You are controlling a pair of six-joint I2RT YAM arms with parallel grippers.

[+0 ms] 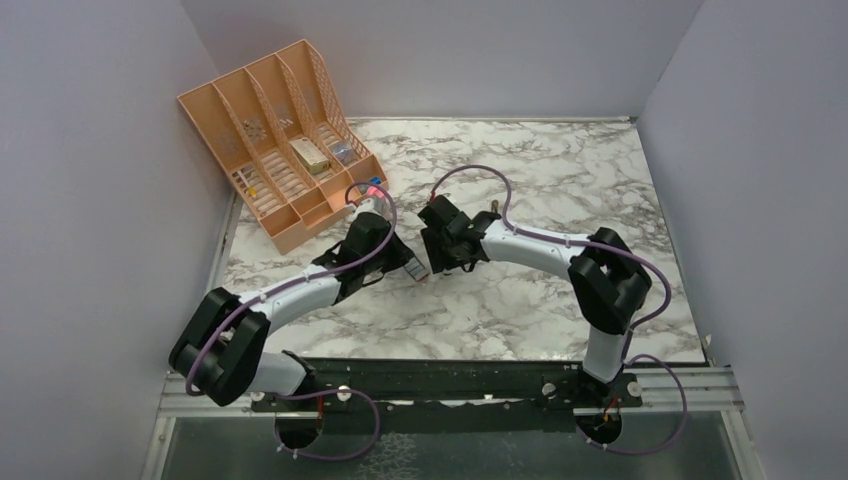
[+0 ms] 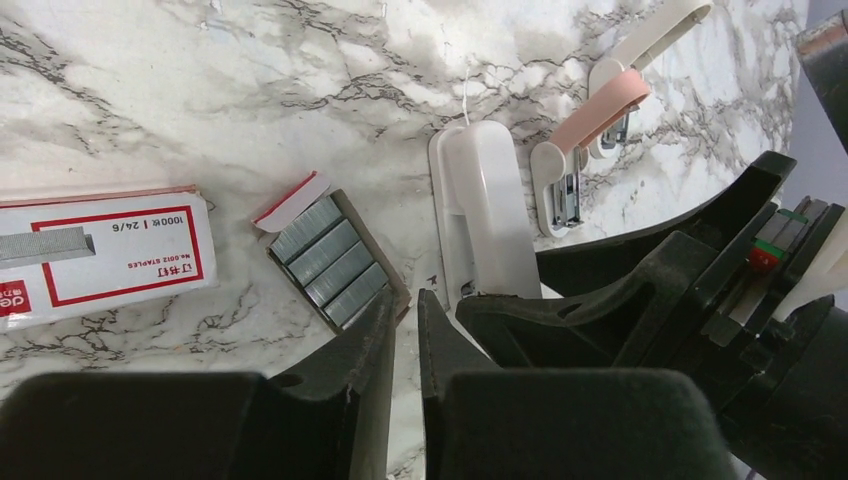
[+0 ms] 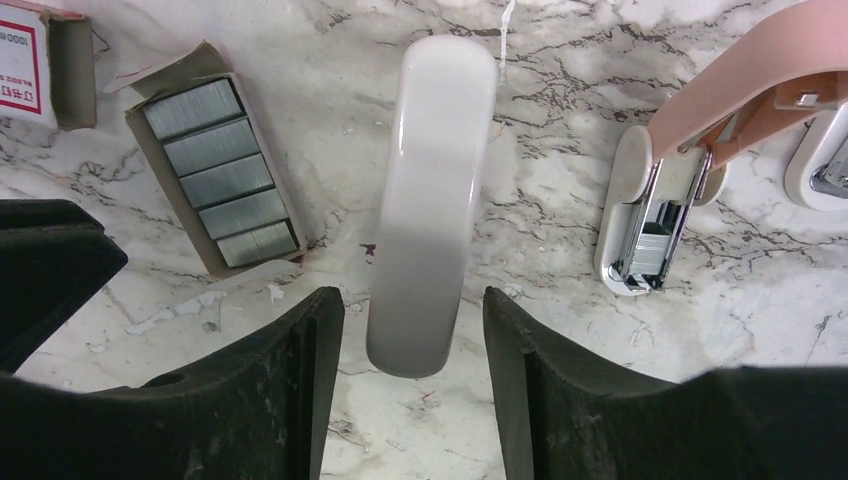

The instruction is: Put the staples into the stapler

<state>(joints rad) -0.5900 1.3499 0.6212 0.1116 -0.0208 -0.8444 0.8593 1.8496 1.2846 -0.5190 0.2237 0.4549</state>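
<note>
The staples (image 2: 335,262) lie as silvery-grey strips in a small flat tray (image 3: 220,172) on the marble. Their red-and-white sleeve (image 2: 100,255) lies empty to the tray's left. A long white stapler (image 3: 432,200) lies flat beside the tray. My right gripper (image 3: 413,300) is open, its fingers either side of that stapler's near end and not touching it. My left gripper (image 2: 405,300) is shut to a thin slit with nothing in it, its tips between the tray's corner and the white stapler (image 2: 485,215). A pink-topped stapler (image 3: 690,150) stands swung open, its metal magazine showing.
Another white stapler part (image 2: 650,35) lies beyond the pink one (image 2: 590,130). An orange desk organiser (image 1: 280,150) holding small items stands at the back left. Lilac walls close in the table on three sides. Both arms meet mid-table, wrists close together.
</note>
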